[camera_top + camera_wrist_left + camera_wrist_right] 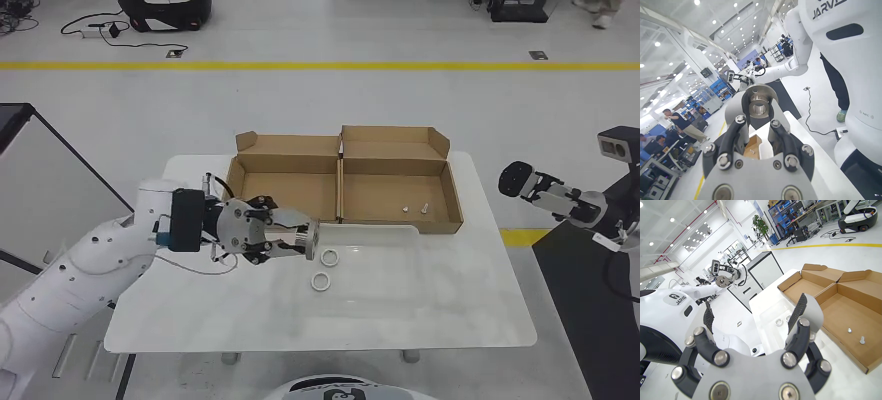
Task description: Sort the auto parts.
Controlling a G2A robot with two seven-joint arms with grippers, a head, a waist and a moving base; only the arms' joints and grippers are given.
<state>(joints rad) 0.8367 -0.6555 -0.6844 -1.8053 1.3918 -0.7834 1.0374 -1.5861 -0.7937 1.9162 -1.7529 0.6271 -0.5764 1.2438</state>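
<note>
Gripping a metal bush (761,90) by its hub, the left claw (758,111) is holding the part clamped between its jaws, with the wide flange pointing away from the wrist. Seen from above, claw and bush are hanging over the near left part of the table (450,310), just beside the left end of a shallow white tray (400,232). Just past the bush, two rings (329,258) are lying in that end of the tray, near each other but apart, one a little closer to the robot than the other.

Behind the tray, two open cardboard boxes are sitting side by side with their walls touching and their lids folded back. The left box (285,192) is standing right behind the left claw. The right box (385,195) is holding two small bolts (404,210), lying near each other by its front wall.

Well apart from all of this, the right claw (755,302) is hanging off the right side of the table, its jaws spread wide and gripping nothing. From its wrist it is facing back across the tray and boxes toward the left claw.
</note>
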